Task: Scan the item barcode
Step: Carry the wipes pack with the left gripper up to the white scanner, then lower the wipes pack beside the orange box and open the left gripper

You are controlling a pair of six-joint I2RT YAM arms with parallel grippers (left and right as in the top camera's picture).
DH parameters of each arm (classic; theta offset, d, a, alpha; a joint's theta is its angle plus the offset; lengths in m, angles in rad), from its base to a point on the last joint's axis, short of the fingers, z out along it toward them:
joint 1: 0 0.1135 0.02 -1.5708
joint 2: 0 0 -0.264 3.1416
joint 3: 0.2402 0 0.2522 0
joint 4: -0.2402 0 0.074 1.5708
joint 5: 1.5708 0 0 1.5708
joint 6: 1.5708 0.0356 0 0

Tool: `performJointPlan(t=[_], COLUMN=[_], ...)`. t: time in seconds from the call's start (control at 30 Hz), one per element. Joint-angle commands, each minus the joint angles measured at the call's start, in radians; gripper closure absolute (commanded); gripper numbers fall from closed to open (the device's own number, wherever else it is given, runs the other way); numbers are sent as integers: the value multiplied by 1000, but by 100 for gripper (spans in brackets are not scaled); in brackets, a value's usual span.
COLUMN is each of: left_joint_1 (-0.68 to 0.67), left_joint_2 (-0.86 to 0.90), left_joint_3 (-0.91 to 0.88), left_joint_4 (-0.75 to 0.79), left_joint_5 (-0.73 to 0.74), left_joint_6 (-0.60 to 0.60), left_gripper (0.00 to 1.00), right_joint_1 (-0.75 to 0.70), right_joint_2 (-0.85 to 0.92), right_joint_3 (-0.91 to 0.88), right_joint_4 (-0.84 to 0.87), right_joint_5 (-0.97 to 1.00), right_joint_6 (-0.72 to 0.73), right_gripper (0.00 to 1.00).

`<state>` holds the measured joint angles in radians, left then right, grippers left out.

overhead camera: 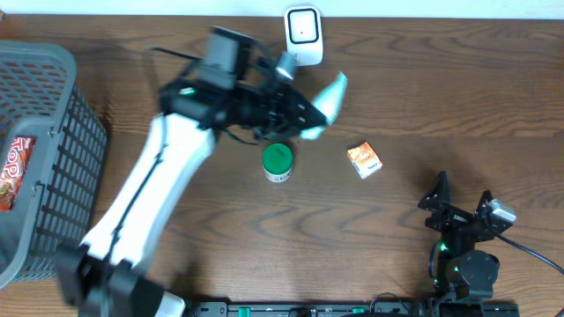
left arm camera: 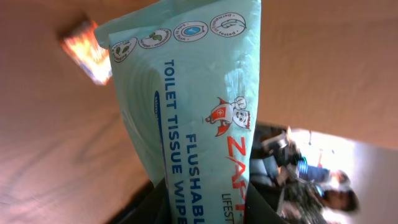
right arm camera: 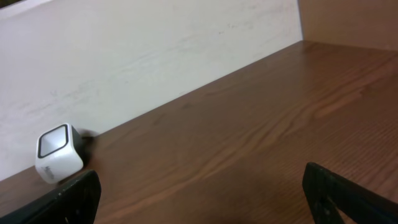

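A pale teal pack of flushable toilet tissue wipes point(overhead camera: 330, 99) point(left arm camera: 193, 106) is held off the table, my left gripper point(overhead camera: 305, 114) point(left arm camera: 205, 210) shut on its lower end. The pack points up and right, just below the white scanner point(overhead camera: 302, 33) point(right arm camera: 58, 154), which stands at the table's far edge against the wall. No barcode shows on the side of the pack I can see. My right gripper point(overhead camera: 462, 195) point(right arm camera: 202, 199) rests near the front right of the table, open, with only bare wood between its fingers.
A green-lidded jar point(overhead camera: 277, 162) stands just in front of the left arm. A small orange box point(overhead camera: 364, 160) point(left arm camera: 87, 50) lies to its right. A grey plastic basket point(overhead camera: 53, 106) at the left edge holds a red snack pack point(overhead camera: 13, 172).
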<state>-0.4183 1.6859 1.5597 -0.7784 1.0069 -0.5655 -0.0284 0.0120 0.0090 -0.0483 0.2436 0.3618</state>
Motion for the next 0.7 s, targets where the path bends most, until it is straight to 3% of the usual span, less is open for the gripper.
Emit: performJointPlan(t=[0.0,0.13,0.3,0.47,0.53,0.67], left_joint_1=[-27,-45,-46,-46,-46,-33], left_joint_2=[92,218,326,403,417,416], left_joint_3=[-6,-6,-6,-6,-6,-5], left_joint_4=[2,2,2,2,2,2], left_joint_5=[171,300,317,317,304,154], left_joint_6=[39,79,84,83,84,76], left_gripper=[89,89,83,62,49,27], right_joint_1=[9,9,9,9,9,9], right_joint_2=[-5,-5,-5,-5,-5,-5], right_joint_3=[-3,-3,-3,-3,-3,-3], right_joint_4=[-2,-2,-2,-2,-2,-2], right_joint_5=[10,10,10,10,10,10], right_joint_6=[-11,-11,-11,-11,-11,-11], right_gripper=[1,1,1,1,1,1])
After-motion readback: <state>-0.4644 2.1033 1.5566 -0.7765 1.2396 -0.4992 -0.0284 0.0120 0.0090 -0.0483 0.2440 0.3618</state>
